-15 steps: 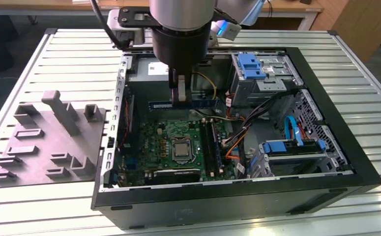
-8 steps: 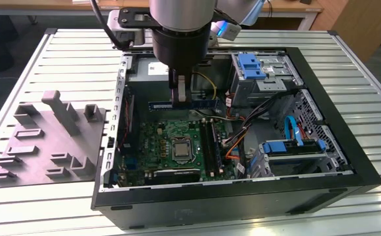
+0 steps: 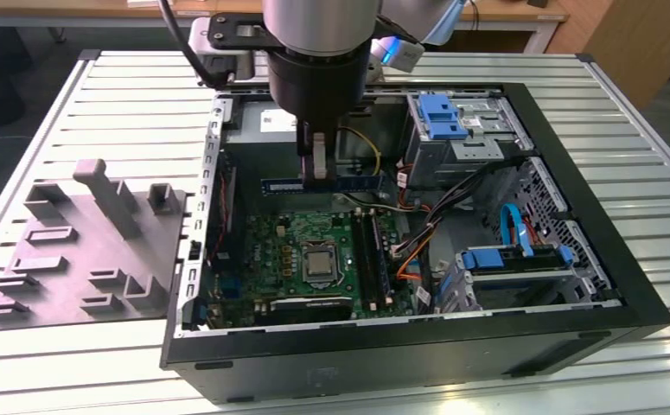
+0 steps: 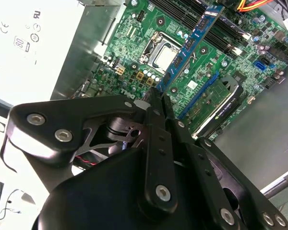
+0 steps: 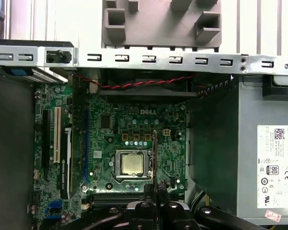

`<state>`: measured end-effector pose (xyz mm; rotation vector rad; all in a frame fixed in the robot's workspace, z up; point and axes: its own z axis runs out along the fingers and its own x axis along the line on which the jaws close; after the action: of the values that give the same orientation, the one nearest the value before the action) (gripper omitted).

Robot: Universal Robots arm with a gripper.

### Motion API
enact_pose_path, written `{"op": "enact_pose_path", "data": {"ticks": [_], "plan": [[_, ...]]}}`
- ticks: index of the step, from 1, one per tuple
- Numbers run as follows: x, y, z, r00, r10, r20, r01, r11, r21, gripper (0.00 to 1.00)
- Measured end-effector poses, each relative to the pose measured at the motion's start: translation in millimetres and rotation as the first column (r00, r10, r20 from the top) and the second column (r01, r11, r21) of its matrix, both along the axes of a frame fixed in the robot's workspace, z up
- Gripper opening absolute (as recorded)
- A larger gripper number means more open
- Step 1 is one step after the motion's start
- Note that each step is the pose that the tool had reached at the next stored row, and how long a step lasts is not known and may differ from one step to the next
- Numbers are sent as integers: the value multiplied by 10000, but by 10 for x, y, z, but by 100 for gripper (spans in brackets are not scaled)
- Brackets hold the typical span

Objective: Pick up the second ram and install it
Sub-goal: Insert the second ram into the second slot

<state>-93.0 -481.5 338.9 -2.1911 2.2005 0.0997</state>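
Open PC case (image 3: 427, 350) lies on its side on a slatted metal table (image 3: 611, 69). A grey moulded fixture tray (image 3: 81, 259) sits on the table just beside the case, on the exterior view's left.

Inside the case:
- Green motherboard (image 3: 277, 251) with the CPU socket (image 3: 315, 262) near its middle.
- Long black memory slots (image 3: 367, 251) run alongside the socket, on the exterior view's right.
- Orange and yellow cables (image 3: 410, 259) loop just beside those slots.
- Blue drive caddies (image 3: 441, 117) stand further toward the exterior view's right.
- Grey power-supply box (image 5: 264, 158) sits next to the board.
- Red-and-black twisted wire (image 5: 144, 82) runs along the board's edge, under the case rail.

The arm's wrist (image 3: 317, 69) points straight down into the case, over the far part of the board near the power supply.

The gripper (image 3: 318, 173) is clamped on the second ram (image 3: 358, 182) at about mid-length. The stick is level and stands on its long edge. It is held above the board and is not seated in any slot.

In the second wrist view the fingers (image 4: 153, 110) close narrowly on the stick's middle, and the blue board reaches away over the socket. In the first wrist view the stick appears edge-on as a thin line beside the socket.
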Motion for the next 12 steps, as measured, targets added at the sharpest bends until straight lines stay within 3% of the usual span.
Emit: {"op": "enact_pose_path", "data": {"ticks": [6, 12], "plan": [[0, 0, -13, 9951, -992, 1, 992, 9951, 0, 14], [0, 0, -29, 9782, -2075, 0, 2075, 9782, -3, 14]]}}
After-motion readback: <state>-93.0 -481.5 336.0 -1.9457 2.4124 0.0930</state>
